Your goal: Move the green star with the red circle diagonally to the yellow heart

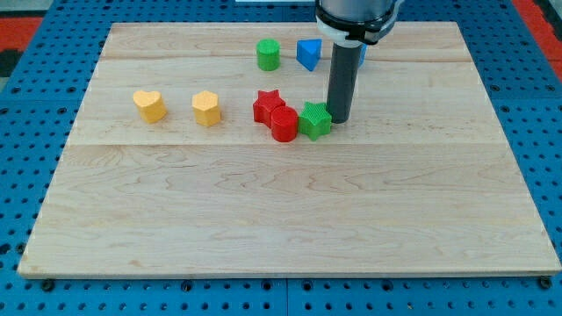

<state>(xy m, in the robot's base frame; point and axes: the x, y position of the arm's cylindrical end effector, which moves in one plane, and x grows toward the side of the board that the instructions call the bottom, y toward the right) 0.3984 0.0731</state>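
The green star lies near the board's middle, touching the red circle on its left. A red star sits just up-left of the red circle, touching it. My tip stands right against the green star's right side. The yellow heart lies at the view's left, with a yellow hexagon-like block to its right.
A green cylinder and a blue triangular block lie near the view's top, left of the rod; another blue block peeks from behind it. The wooden board rests on a blue pegboard.
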